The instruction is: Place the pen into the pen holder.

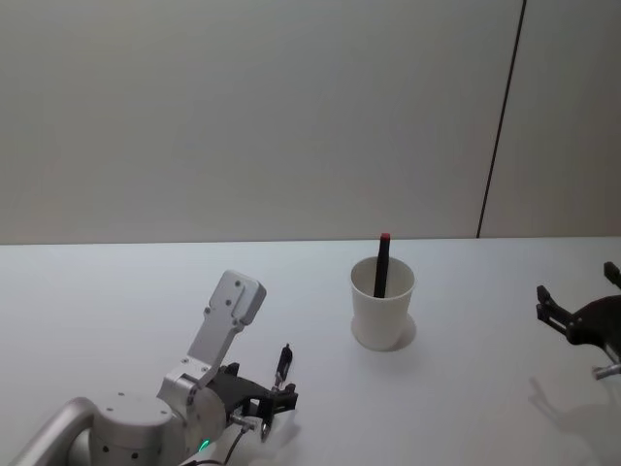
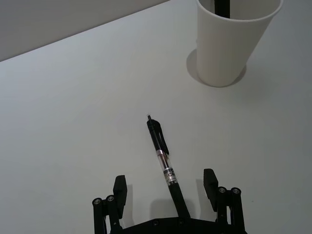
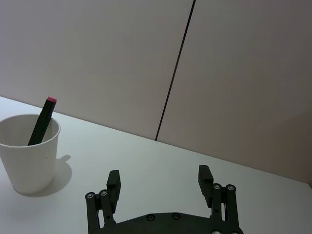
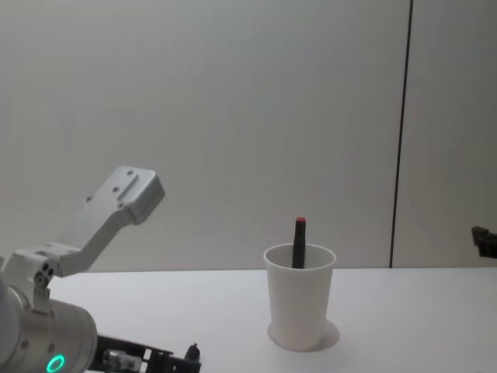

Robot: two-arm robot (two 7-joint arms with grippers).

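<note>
**A:** Two grippers, right? What was nearest?

**B:** L gripper, front-left, low over the white table. Fingers were spread wide, gripping nothing.

**A:** And the pen?

**B:** The pen sat btw. those fingers w/ a gap on each side, touching neither. Black body, clear mid-section w/ a label. Thin tip pointed away from the gripper, roughly toward the cup. Its rear end ran back under the gripper's body, so I couldn't tell if it touched anything there. In the head view the pen was well apart from the cup, to the cup's left and nearer the robot.

**A:** R side?

**B:** R gripper hung above the table at the far-right edge, fingers wide apart, holding nothing. It was well clear of the cup.

**A:** Pen holder?

**B:** The pen holder was a plain white paper cup, upright on the table abt. mid-way across, beyond the pen. Inside it a red-tipped pen leaned on the rim, its top sticking out above.

**A:** Behind that?

**B:** A pale wall w/ one dark vertical seam to the right.
</note>
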